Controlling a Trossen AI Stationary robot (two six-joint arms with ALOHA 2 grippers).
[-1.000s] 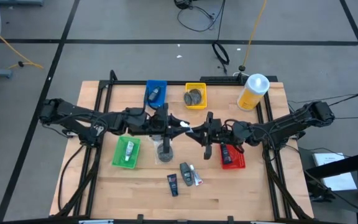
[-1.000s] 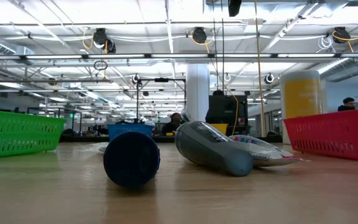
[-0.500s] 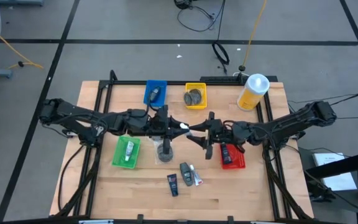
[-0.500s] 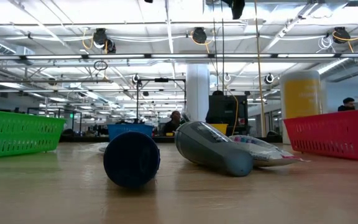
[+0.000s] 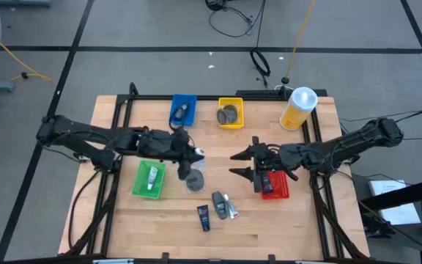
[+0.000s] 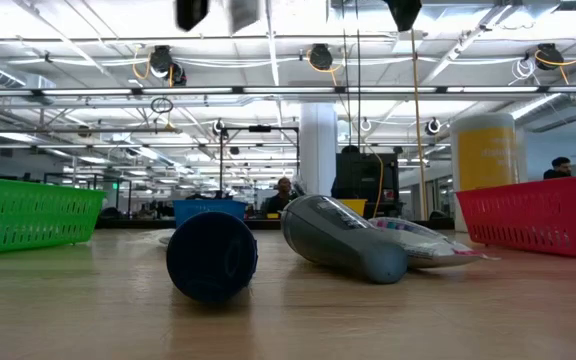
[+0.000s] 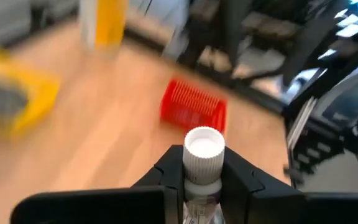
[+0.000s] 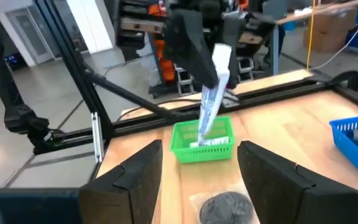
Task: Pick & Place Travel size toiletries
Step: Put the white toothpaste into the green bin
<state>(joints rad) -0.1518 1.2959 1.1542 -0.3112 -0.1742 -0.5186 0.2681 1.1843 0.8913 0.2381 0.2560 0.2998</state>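
My left gripper (image 5: 196, 155) is shut on a small white tube (image 8: 211, 93) and holds it in the air over the middle of the table, beside the green tray (image 5: 149, 180), where another white tube lies. My right gripper (image 5: 237, 163) stands open a little to the tube's right, next to the red tray (image 5: 273, 183), with nothing between its fingers. A grey disc (image 5: 194, 180) lies on the table under the held tube. A dark bottle (image 5: 204, 217), a grey bottle (image 5: 218, 202) and a white tube (image 5: 231, 208) lie nearer the front edge. My left gripper pinches the tube just under its ribbed white cap (image 7: 202, 182), one finger on each side. The cap (image 7: 204, 148) sticks out past the fingertips. The tube hangs slanting below the fingers, its flat end (image 8: 204, 134) lowest, lifted clear of the table.
A blue tray (image 5: 183, 108) and a yellow tray (image 5: 230, 114) with grey discs stand at the back. The big yellow bottle (image 5: 299, 108) stands at the back right. A black frame rail (image 5: 317, 147) runs along the table's sides.
My right gripper has opened wide, let go of the tube and drawn back a little toward the table's right edge. My left gripper has kept the tube and carried it toward the table's left and near side.
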